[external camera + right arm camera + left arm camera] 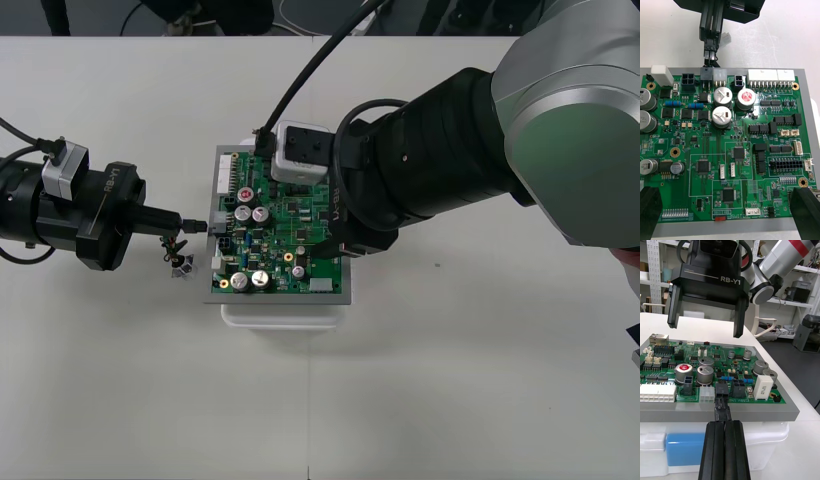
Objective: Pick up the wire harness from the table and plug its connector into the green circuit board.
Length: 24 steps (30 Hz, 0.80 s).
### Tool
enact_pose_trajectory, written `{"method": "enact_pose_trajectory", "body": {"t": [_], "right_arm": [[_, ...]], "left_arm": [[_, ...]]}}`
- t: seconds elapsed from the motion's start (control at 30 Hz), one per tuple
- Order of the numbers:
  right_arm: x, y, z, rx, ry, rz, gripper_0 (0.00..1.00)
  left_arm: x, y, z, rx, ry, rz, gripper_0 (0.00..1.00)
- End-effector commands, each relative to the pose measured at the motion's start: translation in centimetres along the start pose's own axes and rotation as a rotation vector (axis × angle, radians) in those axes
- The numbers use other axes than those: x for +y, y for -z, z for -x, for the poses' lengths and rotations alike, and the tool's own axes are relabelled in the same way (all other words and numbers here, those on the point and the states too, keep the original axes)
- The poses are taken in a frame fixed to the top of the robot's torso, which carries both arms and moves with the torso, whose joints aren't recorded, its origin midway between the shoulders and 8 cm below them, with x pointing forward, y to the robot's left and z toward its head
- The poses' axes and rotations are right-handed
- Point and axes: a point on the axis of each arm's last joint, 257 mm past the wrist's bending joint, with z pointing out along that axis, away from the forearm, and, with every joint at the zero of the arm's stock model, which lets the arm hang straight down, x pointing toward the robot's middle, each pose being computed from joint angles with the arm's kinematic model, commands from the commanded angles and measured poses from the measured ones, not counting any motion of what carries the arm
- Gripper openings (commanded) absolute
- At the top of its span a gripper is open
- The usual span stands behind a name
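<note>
From my desk, starting at the left: the left gripper [196, 227] reaches in level at the left edge of the green circuit board [290, 240]. Its fingers [715, 450] are pinched together on the small black plug [721, 411] of the wire harness. The rest of the harness, thin wires [177, 248] and the clear plastic connector [184, 266], dangles below the fingers, just beside the board's edge and close to the table [450, 380].

In the left wrist view the plug's nose meets a black header [721, 389] on the board's near edge, between a white connector and another black one. I judge this to be the insertion step, with the plug lined up at the header's mouth (whether it is fully seated I cannot tell).

Further right, the right gripper [705, 329] hangs over the right edge of the board with its fingers spread wide and nothing in them. The board sits on its white base [285, 315].

The next move, I think, calls for a short straight push along the header's axis, with the plug kept square. If it tilts, the pins could bind or the board could slide on its base.
</note>
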Motion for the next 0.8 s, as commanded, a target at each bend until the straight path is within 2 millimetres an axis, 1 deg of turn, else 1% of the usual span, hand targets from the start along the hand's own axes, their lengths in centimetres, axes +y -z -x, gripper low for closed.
{"method": "enact_pose_trajectory", "body": {"t": [0.03, 0.37, 0.53, 0.8], "right_arm": [[0.26, 0.03, 0.68, -0.004, 0.049, -0.005, 1.0], [-0.18, 0.03, 0.75, -0.004, 0.037, -0.009, 1.0], [-0.45, -0.08, 1.23, -0.01, 0.032, -0.01, 1.0], [-0.71, -0.05, 1.38, -0.009, 0.03, -0.016, 1.0]], "left_arm": [[-0.36, -1.35, 2.35, -0.049, -0.136, -0.066, 0.0], [-0.37, -1.35, 2.31, -0.047, -0.134, -0.067, 0.0], [-0.37, -1.58, 2.34, -0.052, -0.132, -0.07, 0.0], [-0.3, -1.62, 2.38, -0.047, -0.138, -0.073, 0.0]]}}
